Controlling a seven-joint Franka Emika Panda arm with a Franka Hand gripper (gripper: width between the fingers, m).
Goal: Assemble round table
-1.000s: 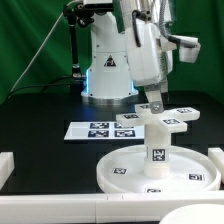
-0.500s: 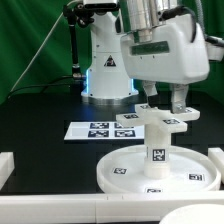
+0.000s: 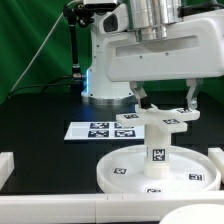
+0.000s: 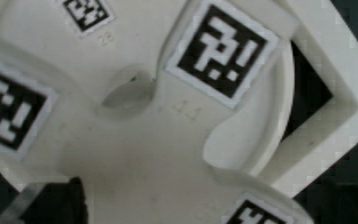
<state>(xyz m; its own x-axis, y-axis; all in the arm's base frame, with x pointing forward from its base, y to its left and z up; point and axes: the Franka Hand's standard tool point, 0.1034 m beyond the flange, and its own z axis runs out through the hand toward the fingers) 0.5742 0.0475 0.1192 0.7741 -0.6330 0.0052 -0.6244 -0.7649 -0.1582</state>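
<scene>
The round rimmed disc [image 3: 125,172] lies flat at the front of the table. The short leg [image 3: 157,150] stands upright on its middle. The cross-shaped piece [image 3: 160,119] sits on top of the leg, its arms level. My gripper [image 3: 166,101] hangs straight above the cross-shaped piece. It is open, with one finger [image 3: 143,98] at each side and the tips just over the arms. In the wrist view the cross-shaped piece [image 4: 140,110] fills the picture very close up, with its tags showing. My fingers do not show clearly there.
The marker board [image 3: 100,130] lies flat behind the disc. The robot base [image 3: 105,75] stands behind that. A white block [image 3: 5,165] sits at the exterior view's left edge and a white bar [image 3: 60,208] runs along the front.
My hand has turned about its vertical axis over the cross-shaped piece. It now faces the exterior camera broadside, and both fingers show wide apart. The furniture parts have not moved.
</scene>
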